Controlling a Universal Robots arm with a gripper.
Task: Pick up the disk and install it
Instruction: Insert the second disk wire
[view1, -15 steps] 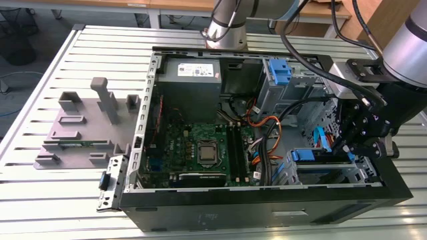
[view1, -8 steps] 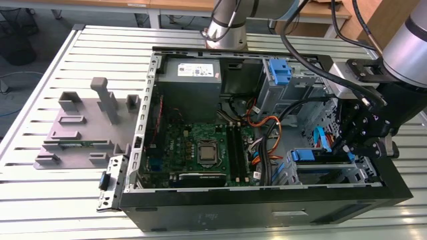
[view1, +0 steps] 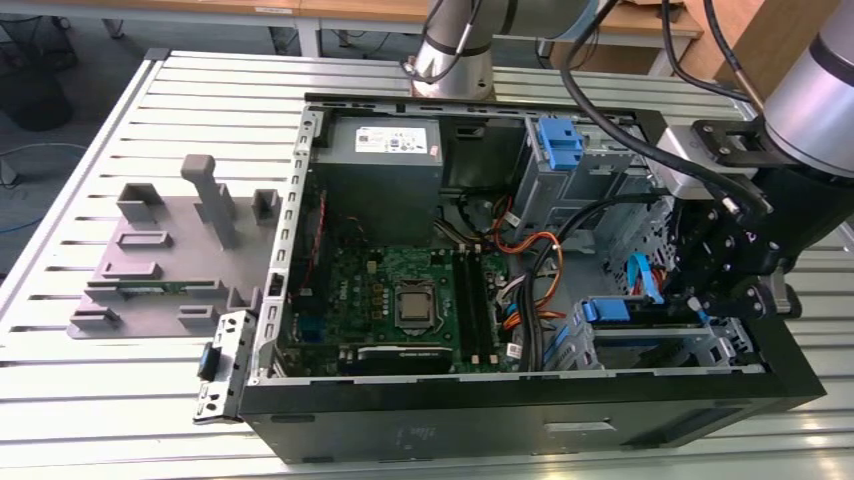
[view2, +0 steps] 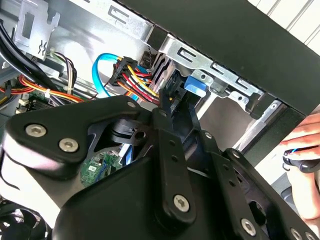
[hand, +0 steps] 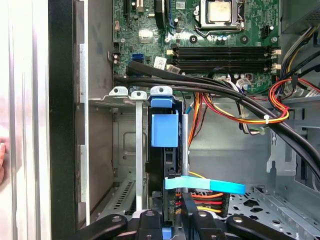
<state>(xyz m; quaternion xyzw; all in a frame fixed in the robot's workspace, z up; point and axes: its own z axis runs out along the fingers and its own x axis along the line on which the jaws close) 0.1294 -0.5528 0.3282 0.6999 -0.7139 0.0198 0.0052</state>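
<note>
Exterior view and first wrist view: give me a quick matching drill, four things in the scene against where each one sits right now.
1 disk
2 grey stand
3 power supply box
4 motherboard

a on the slatted table, outside the case
b in the case corner by the arm's base
c flat on the case floor
d on edge in the drive cage

Pairs: 1-d, 2-a, 3-b, 4-c.

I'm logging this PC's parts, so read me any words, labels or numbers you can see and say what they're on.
No text can be read.
White sticker on the grey power-supply box: printed, too small to read.
Motherboard: white markings, too small to read.
Small white tag at the board's edge: blurred.
</note>
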